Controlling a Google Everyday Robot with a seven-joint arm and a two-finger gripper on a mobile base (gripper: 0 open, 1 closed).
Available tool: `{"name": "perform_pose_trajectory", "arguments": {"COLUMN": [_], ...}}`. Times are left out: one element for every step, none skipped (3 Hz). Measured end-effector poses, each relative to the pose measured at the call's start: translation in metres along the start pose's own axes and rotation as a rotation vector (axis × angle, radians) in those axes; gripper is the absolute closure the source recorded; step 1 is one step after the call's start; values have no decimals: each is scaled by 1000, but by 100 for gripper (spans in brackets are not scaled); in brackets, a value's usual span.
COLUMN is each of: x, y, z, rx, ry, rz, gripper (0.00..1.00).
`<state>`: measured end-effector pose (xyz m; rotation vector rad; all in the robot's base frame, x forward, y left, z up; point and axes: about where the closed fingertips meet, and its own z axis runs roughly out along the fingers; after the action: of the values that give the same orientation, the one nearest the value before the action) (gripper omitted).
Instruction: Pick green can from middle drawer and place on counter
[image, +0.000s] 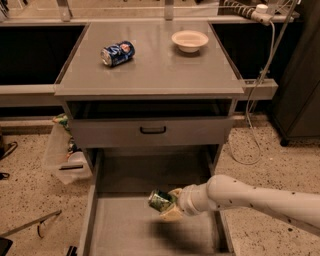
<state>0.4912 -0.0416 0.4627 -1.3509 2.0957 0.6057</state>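
Tool (169, 204) grips green can (158, 200) over middle drawer (120, 225); arm (250, 199) near-horizontal from right.

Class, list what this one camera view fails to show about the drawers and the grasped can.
- green can: right end covered by the gripper holding it over the middle drawer.
- middle drawer: front cut off by the bottom edge.
- upper drawer: inside shadowed under the counter.

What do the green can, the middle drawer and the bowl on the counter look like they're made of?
The green can, held by the end effector over the middle drawer: likely thin metal, with a printed mottled body and a paler, metallic-looking end. The drawer: probably painted sheet metal, matte grey, with thin flat walls. The bowl: pale and smooth; ceramic or plastic, cannot tell.
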Motion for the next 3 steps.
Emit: {"name": "perform_pose_trajectory", "arguments": {"x": [-83, -174, -174], "y": [-11, -11, -11], "z": [-59, -105, -105], "rx": [39, 18, 18], "ry": [-89, -191, -191], "rz": [-120, -219, -219], "gripper": [100, 100, 100]}}
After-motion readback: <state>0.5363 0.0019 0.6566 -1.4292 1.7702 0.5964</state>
